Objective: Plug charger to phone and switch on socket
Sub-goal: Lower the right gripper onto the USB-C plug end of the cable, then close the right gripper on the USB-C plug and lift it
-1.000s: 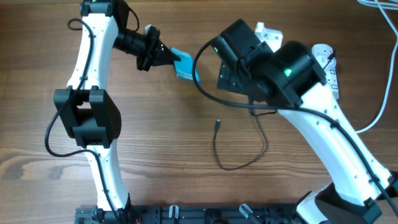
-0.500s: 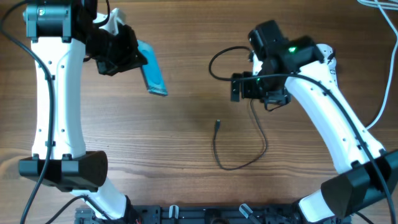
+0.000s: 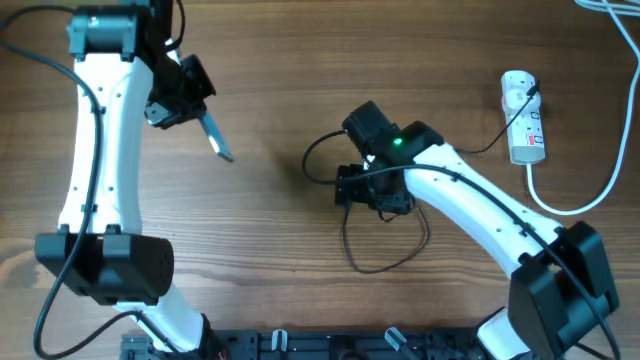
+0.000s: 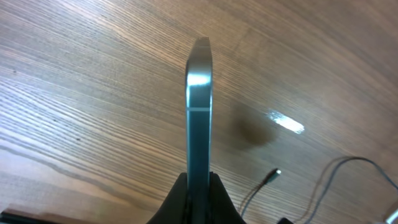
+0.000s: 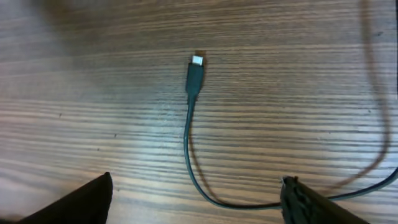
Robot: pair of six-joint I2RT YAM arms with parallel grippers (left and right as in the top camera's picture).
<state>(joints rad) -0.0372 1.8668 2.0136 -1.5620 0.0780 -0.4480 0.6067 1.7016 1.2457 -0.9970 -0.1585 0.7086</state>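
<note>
My left gripper (image 3: 198,118) is shut on the phone (image 3: 217,139) and holds it on edge above the table at the far left. In the left wrist view the phone (image 4: 199,106) shows as a thin silvery-teal edge rising from the jaws (image 4: 199,196). The charger's thin black cable (image 3: 388,264) loops on the table at the centre. My right gripper (image 3: 362,192) hovers over its plug tip, which is hidden in the overhead view. In the right wrist view the plug tip (image 5: 196,73) lies on the wood ahead of my open, empty jaws (image 5: 196,205). The tip also shows in the left wrist view (image 4: 272,176).
The white socket strip (image 3: 525,120) lies at the far right with a black plug in it and a white cord (image 3: 600,190) curving off to the right edge. Black rails (image 3: 330,345) run along the near table edge.
My left gripper has carried the phone further left and turned it on edge. My right arm has swung from near the socket down and left to over the charger's plug tip.
</note>
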